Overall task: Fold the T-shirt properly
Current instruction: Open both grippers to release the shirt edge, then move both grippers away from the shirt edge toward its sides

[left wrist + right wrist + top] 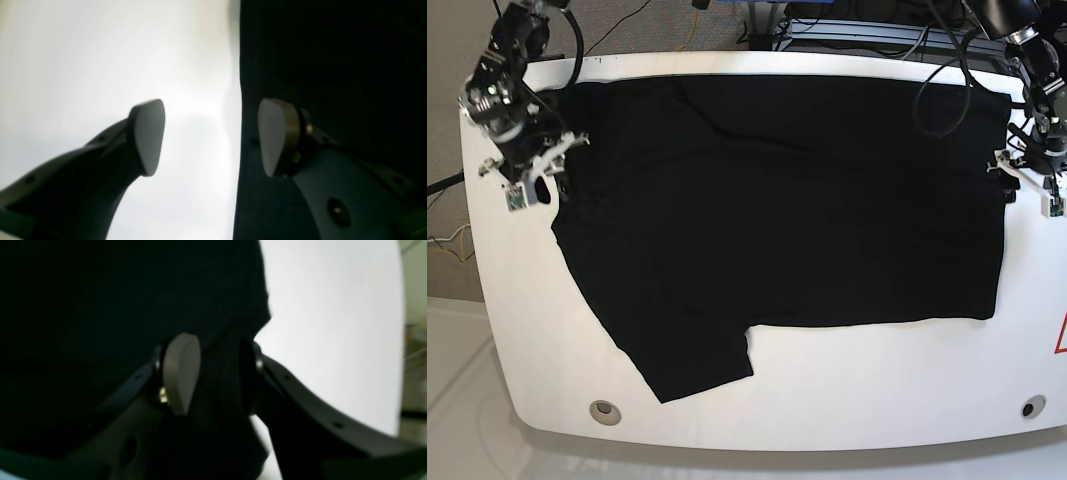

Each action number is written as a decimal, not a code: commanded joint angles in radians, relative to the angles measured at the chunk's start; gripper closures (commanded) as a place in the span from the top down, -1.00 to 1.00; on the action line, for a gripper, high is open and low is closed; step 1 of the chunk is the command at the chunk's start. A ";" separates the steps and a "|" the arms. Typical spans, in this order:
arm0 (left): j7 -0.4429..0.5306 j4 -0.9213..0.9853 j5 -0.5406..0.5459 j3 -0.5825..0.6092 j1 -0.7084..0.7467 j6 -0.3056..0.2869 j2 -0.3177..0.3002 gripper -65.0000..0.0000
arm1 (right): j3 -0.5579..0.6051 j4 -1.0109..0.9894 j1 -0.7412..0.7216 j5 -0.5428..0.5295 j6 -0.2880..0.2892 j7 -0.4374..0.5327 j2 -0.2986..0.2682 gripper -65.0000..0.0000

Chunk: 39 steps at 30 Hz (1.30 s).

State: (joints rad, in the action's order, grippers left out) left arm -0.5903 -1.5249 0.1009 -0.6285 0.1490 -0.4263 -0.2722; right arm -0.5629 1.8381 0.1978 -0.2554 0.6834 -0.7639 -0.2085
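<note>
Where it lies spread across the white table (827, 400), the T-shirt (777, 220) is plain matte black cloth, soft, lightly creased, one short sleeve angled toward the near edge. Left gripper (210, 136): pale rounded pads spread wide astride the hem. Right gripper (220, 373): parted halfway, nothing between its pads.

black t-shirt (777, 210) lies spread flat on table.

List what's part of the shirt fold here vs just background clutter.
Job:
T-shirt, spread flat
left gripper, open at the shirt's edge
right gripper, above the cloth

Background:
table
cables behind the table
two round table fittings
</note>
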 commanded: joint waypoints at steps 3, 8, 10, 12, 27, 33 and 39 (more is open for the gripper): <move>0.022 -0.013 0.004 0.012 -0.045 0.005 -0.019 0.29 | 0.047 -0.007 -0.096 0.113 0.003 0.027 0.022 -0.27; 0.023 -0.010 0.003 0.043 -0.091 0.007 -0.022 0.29 | 0.059 -0.091 -0.209 0.221 0.009 0.027 0.039 -0.27; 0.023 -0.010 -0.019 0.052 -0.113 0.007 -0.022 0.29 | 0.060 -0.143 -0.260 0.247 0.009 0.027 0.040 -0.27; 0.026 -0.010 -0.053 0.062 -0.133 0.007 -0.020 0.29 | 0.060 -0.197 -0.303 0.270 0.009 0.027 0.040 -0.26; 0.158 0.123 -0.338 0.143 -0.300 0.007 0.037 0.29 | 0.062 -0.710 -0.682 0.502 0.011 0.134 0.019 0.26; 0.158 0.157 -0.346 0.141 -0.325 0.007 0.037 0.29 | 0.062 -0.904 -0.779 0.574 0.009 0.255 0.014 0.28; 0.158 0.151 -0.346 0.140 -0.322 0.007 0.037 0.29 | 0.059 -1.136 -0.881 0.635 0.000 0.403 -0.007 0.28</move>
State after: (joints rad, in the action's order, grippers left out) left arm -0.4549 -1.3548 -0.2470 -0.4839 -0.1524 -0.4263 -0.2199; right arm -0.5026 0.7460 -0.6205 0.3779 0.6872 -0.4171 -0.1921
